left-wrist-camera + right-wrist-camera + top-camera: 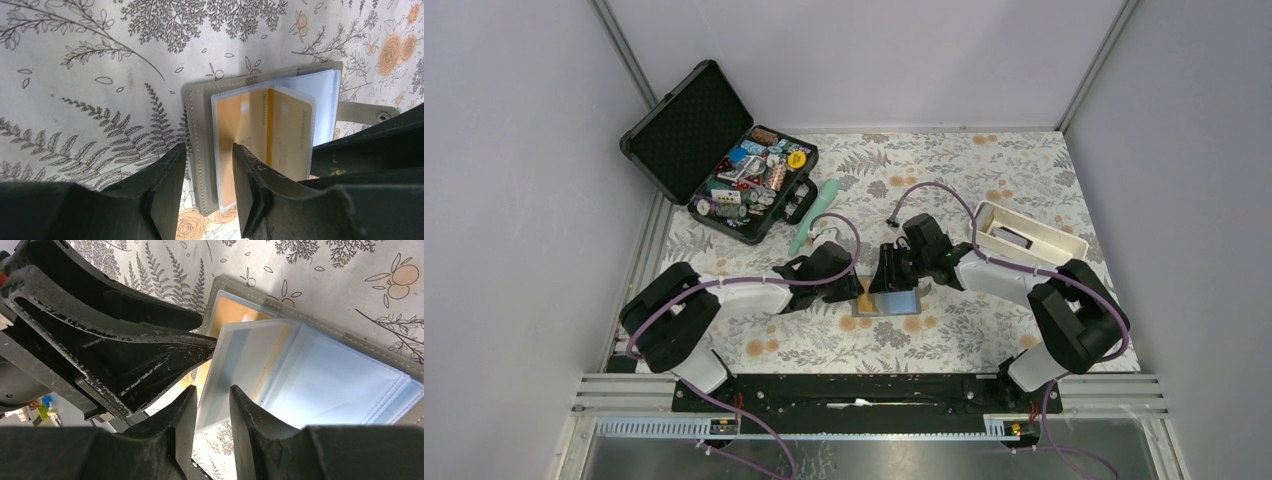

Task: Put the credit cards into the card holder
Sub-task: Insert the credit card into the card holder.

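Top external view: by the middle of the near edge of the table (984, 335) lies the open card holder (892, 303), one orange-yellow card (250, 120) pocketed. Left gripper (207, 192) fingers straddle its cover (197, 140), spread; right gripper (212, 427) fingers, parted around a raised sleeve (260, 365), may let it flop shut.

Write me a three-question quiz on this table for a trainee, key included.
1. True or false: the card holder lies folded shut.
2. What colour is the card showing inside it? A blue, B orange-yellow, C black.
3. Fill in: the black case at the far left has its lid ____.
Key: 1 false; 2 B; 3 open.
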Robot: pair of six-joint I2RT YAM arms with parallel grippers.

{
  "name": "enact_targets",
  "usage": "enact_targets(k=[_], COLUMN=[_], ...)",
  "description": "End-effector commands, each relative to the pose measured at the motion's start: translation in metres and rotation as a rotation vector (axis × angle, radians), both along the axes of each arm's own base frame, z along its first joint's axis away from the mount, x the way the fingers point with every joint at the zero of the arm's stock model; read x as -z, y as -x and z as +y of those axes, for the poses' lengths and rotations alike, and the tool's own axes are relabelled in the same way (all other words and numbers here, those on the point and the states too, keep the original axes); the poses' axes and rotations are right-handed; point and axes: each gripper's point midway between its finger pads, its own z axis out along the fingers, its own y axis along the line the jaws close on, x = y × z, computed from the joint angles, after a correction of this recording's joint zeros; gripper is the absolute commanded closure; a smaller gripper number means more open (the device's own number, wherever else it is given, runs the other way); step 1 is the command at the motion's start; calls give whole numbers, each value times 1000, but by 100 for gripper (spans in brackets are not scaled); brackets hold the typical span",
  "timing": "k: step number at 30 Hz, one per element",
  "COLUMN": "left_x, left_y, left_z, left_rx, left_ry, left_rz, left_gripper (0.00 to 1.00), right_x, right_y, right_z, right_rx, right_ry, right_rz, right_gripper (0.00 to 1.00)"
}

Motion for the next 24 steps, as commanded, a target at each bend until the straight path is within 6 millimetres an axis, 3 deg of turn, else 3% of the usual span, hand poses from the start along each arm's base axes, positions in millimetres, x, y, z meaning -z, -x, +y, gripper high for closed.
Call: enact_targets(k=[1,15,21,24], left_x=[-7,-17,-36,-48], left_y=[2,4,2,0], left_z=[10,36,25,20], left_rx=[-16,-67,-31,-18], left_ry=[10,-4,62,88], left_rz=[-16,-70,-110,-131], left_gripper=[57,56,55,54], right_x=[-15,-7,-25,-31], right_y=[-7,-12,-25,-26], right_z=[17,21,11,-5], right_rx=[-25,-2,39,70], right_ry=[-50,-31,11,80], right_rz=[-39,-47,-140,-172], right_gripper=[62,56,54,53])
